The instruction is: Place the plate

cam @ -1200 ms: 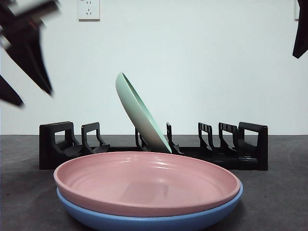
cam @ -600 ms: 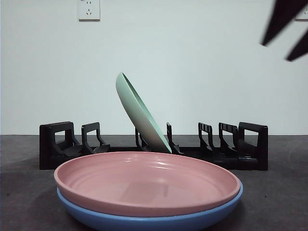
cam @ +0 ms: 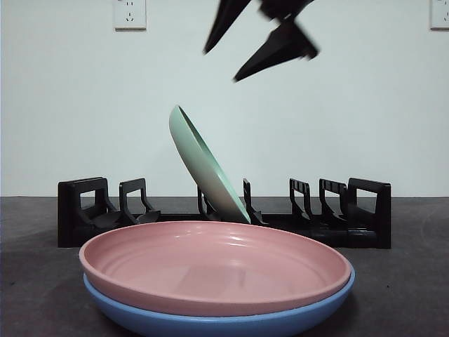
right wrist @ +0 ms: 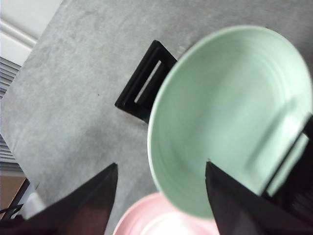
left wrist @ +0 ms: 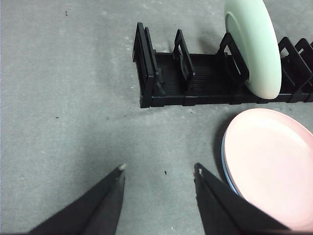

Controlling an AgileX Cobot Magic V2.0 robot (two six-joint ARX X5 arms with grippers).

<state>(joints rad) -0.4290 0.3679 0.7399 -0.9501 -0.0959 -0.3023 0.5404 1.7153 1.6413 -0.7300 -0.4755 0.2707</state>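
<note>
One green plate (cam: 205, 168) leans in the rack (cam: 84, 210); pink plate (cam: 210, 263) nests in blue plate (cam: 210, 324).

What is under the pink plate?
A blue plate lies directly under the pink plate, the two stacked on the table. Only the blue plate's rim and outer wall show; its inside is covered.

Front view sits low and level; both wrist views look down — all share the rack (cam: 224, 214).

Plain white wall (cam: 351, 105) with socket (cam: 129, 13); dark grey table (left wrist: 63, 98).
</note>
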